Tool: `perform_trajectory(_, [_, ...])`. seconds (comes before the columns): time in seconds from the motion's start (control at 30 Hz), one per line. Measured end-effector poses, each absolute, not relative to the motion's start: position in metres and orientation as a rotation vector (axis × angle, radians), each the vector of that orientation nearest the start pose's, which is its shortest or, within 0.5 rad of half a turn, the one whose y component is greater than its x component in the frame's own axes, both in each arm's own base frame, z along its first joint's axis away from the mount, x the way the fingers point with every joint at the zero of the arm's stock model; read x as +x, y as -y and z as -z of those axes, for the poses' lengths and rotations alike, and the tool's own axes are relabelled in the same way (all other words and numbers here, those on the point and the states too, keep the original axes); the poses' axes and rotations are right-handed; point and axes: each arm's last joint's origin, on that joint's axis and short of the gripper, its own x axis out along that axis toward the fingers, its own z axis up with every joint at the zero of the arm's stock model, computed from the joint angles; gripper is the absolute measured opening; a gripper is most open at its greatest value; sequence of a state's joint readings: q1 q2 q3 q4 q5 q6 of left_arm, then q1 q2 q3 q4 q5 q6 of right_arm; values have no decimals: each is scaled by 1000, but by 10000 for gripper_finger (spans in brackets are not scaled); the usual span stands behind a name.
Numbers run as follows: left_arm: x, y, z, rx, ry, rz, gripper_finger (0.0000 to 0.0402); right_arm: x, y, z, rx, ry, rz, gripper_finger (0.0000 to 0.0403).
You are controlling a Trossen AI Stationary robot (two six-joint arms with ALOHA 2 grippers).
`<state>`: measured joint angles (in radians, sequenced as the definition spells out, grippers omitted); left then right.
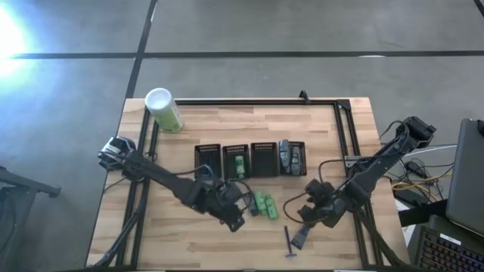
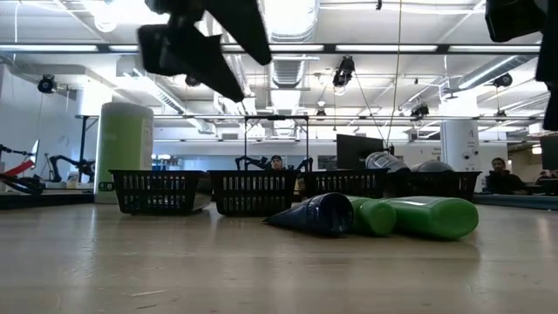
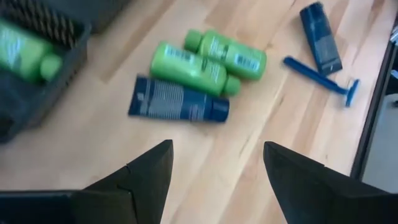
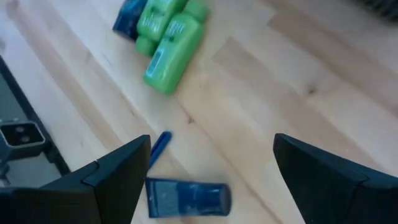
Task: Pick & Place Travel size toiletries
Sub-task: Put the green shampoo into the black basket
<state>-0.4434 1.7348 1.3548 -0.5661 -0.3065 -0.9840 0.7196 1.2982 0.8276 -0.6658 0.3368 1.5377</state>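
Observation:
Two bright green small bottles [image 1: 263, 204] [image 3: 189, 67] lie side by side on the wooden table, with a dark blue tube [image 3: 177, 101] [image 2: 318, 214] against them. A second dark blue tube [image 1: 301, 238] [image 4: 186, 198] and a blue razor [image 1: 288, 243] [image 3: 320, 78] lie nearer the front edge. My left gripper [image 1: 240, 208] [image 3: 217, 180] hovers open just left of the green bottles. My right gripper [image 1: 302, 219] [image 4: 211, 180] hovers open above the second tube and razor. Neither has anything between its fingers.
A row of black mesh trays [image 1: 249, 159] [image 2: 157, 192] stands behind the items. One holds a green bottle [image 1: 239, 165]; the rightmost holds grey tubes [image 1: 289, 156]. A tall green white-capped canister [image 1: 164, 109] stands far left. A black metal frame [image 1: 340, 121] borders the table.

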Motion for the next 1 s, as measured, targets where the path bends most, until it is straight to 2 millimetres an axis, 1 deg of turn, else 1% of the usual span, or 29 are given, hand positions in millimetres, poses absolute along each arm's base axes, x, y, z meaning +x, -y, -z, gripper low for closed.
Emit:
perform_trajectory(0.13, [331,159,-251,-556,-860,-288,252,193,-156,-201,838,-991,441,345])
perform_trajectory(0.3, [331,160,-250,-473,-873,-245,252,209,-164,-193,868,-985,486,349])
perform_trajectory(0.47, [330,155,-249,-326,-909,-202,252,233,-161,-189,889,-982,548,336])
perform_trajectory(0.57, [327,152,-248,-239,-948,-183,252,249,-156,-183,911,-1008,584,330])
perform_trajectory(0.67, [322,148,-250,-171,-952,-147,252,265,-154,-180,934,-1020,613,327])
perform_trajectory(0.77, [312,140,-252,-119,-951,-115,251,280,-154,-180,953,-1013,631,331])
perform_trajectory(0.83, [302,133,-253,-95,-947,-103,249,290,-154,-180,966,-1012,638,337])
perform_trajectory(0.93, [284,119,-253,-104,-916,-101,243,304,-152,-176,971,-1018,664,345])
perform_trajectory(1.0, [272,110,-253,-134,-876,-95,240,310,-150,-172,951,-1045,706,350])
